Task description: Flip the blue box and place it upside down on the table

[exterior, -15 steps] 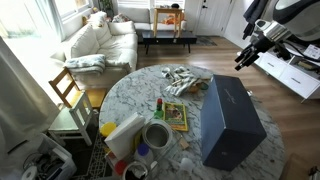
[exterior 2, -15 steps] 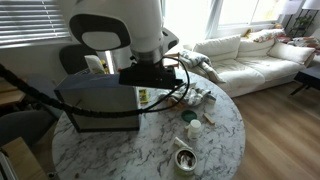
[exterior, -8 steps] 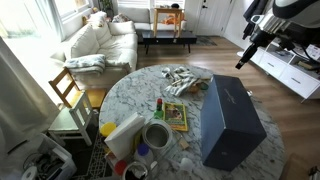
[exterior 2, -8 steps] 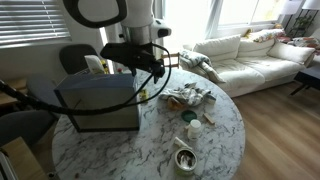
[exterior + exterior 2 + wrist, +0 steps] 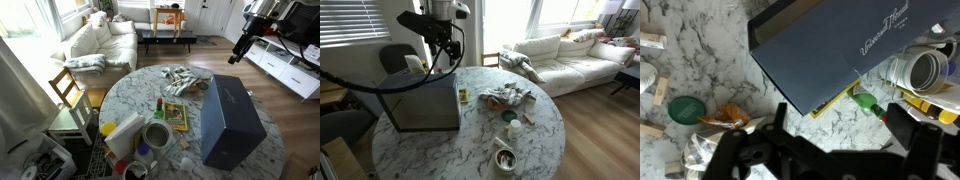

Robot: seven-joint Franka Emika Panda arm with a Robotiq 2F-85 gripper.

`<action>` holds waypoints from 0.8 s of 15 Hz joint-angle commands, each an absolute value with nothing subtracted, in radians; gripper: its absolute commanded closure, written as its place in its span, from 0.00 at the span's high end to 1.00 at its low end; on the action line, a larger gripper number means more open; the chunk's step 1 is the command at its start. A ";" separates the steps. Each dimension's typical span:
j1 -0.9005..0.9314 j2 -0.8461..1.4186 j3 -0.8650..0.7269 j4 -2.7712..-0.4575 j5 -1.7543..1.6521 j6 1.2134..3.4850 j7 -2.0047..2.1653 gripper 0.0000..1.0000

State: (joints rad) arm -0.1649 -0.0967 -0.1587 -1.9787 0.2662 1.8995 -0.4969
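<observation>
One blue box (image 5: 232,120) is seen lying closed side up on the tabletop (image 5: 130,92) in an exterior view. In an exterior view, the pincer (image 5: 447,45) is held well clear of it. In the wrist view, its jaws are spread wide, empty.

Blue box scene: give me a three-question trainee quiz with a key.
1. True or false: the pincer grips the blue box.
2. The colourful booklet lies: A on the box; B on the table beside the box; C on the floor.
3. Fill in: the pincer's jaws stand ___.
Key: 1 false; 2 B; 3 open.
</observation>
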 commanded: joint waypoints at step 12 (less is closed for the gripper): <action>-0.050 -0.130 -0.014 -1.981 -0.063 1.802 -0.071 1.00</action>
